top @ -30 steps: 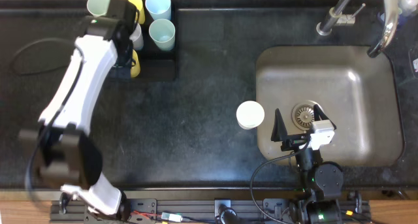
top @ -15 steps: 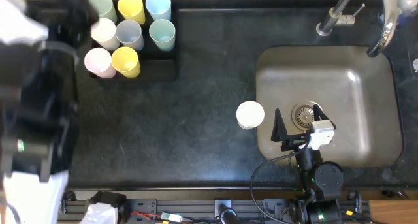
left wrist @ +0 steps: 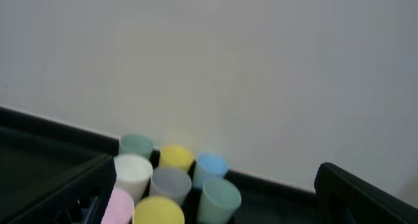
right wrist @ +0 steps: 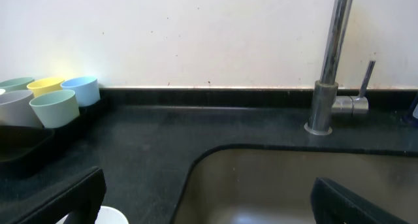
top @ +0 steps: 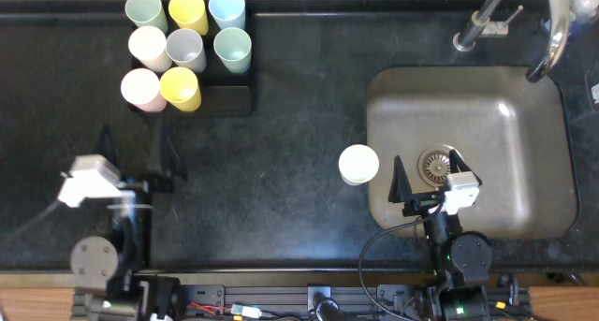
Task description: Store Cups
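**1. L fingers** point(top: 165, 157): pos. far left of the sink point(top: 505, 124), over bare tabletop point(top: 281, 171). Spread wide, nothing between them.

**2. Tray** point(top: 232, 100): black, far left of the sink, at the tabletop's back edge by the wall. Holds 8 cups, all upright w/ mouths up, packed close.
- Back row: green cup point(top: 145, 7), yellow cup point(top: 188, 10), blue cup point(top: 226, 7).
- Mid row: white cup point(top: 150, 48), grey cup point(top: 185, 50), pale green cup point(top: 232, 48).
- Front row: pink cup point(top: 141, 89), second yellow cup point(top: 180, 87).

In the L wrist view the same group sits against the wall, between the two spread fingers.

**3. Loose cup** point(top: 358, 164): white, stands alone on the tabletop just beside the sink's left rim, well apart from the tray. Cannot tell if mouth is up or down.

**4. R fingers** point(top: 397, 179): pos. over the sink's front-left part, either side of the drain point(top: 435, 164). Spread, holding nothing. Loose cup sits just left of them, not touching.

**5. Sink**: steel basin set in the tabletop's right part.

**6. Tap** point(top: 482, 21): behind the sink's back rim, near the wall.
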Action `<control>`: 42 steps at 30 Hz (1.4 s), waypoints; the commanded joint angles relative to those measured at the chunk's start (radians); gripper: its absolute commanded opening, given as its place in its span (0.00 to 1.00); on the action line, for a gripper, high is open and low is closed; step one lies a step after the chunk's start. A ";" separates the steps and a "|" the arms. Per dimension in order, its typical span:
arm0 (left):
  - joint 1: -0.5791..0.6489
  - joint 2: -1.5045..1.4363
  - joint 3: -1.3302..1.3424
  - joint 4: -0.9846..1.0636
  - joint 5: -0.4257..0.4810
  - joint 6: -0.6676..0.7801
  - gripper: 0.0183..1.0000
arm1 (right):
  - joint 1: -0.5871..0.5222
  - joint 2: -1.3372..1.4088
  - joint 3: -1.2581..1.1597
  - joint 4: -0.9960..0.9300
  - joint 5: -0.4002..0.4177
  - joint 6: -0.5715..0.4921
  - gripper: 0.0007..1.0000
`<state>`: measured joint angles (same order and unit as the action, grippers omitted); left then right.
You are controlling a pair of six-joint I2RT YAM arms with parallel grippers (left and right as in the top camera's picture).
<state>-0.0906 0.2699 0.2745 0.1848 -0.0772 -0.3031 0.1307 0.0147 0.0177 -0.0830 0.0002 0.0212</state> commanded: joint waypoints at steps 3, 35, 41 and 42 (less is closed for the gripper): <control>0.006 -0.146 -0.137 -0.010 0.114 0.078 1.00 | -0.007 -0.010 -0.013 0.005 0.000 -0.006 0.99; 0.041 -0.267 -0.267 -0.259 0.189 0.206 1.00 | -0.007 -0.010 -0.013 0.005 0.000 -0.006 1.00; 0.041 -0.267 -0.267 -0.259 0.189 0.206 1.00 | -0.007 -0.010 -0.013 0.005 0.000 -0.006 1.00; 0.041 -0.267 -0.267 -0.259 0.189 0.206 1.00 | -0.007 -0.010 -0.013 0.005 0.000 -0.006 1.00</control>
<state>-0.0578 0.0132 0.0097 -0.0723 0.0940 -0.1196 0.1307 0.0147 0.0177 -0.0830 0.0002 0.0208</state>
